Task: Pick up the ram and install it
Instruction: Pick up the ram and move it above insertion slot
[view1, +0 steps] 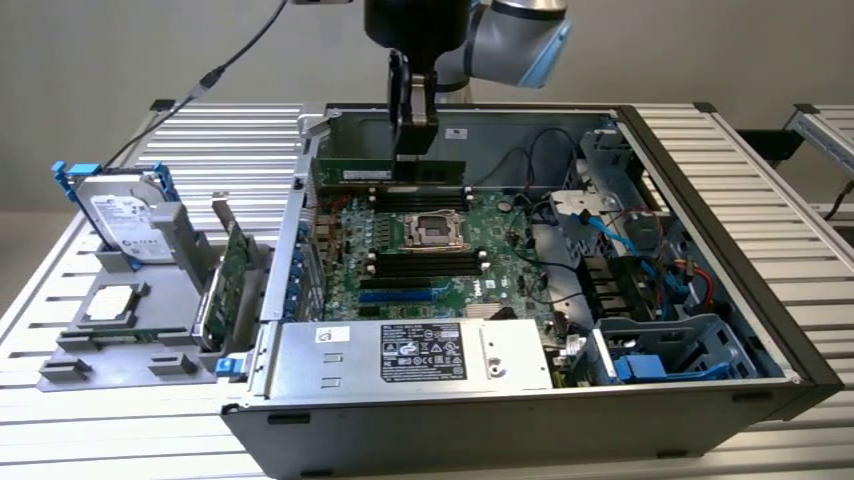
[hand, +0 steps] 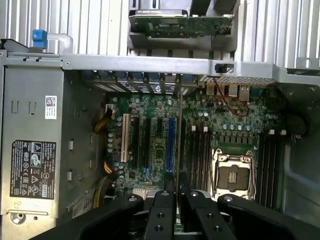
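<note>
The ram (view1: 358, 173), a slim dark green stick, hangs level over the far edge of the motherboard (view1: 400, 285) inside the open computer case (view1: 694, 200). My gripper (view1: 411, 150) comes down from above and is shut on the ram's upper edge. In the wrist view the two fingertips (hand: 169, 182) press close together, and the ram (hand: 175, 220) shows edge-on as a thin strip between them. Below lie the black memory slots (hand: 196, 150) beside the CPU socket (hand: 234, 175). A further bank of slots (view1: 424, 262) sits on the near side of the socket (view1: 434, 228).
A silver hard drive (view1: 127, 215) and a green expansion card (view1: 238, 270) stand in a grey holder (view1: 120, 340) at the exterior view's left. The power supply (view1: 414, 352) fills the case's near side. Cables (view1: 601, 225) and a drive cage (view1: 667, 350) crowd the right.
</note>
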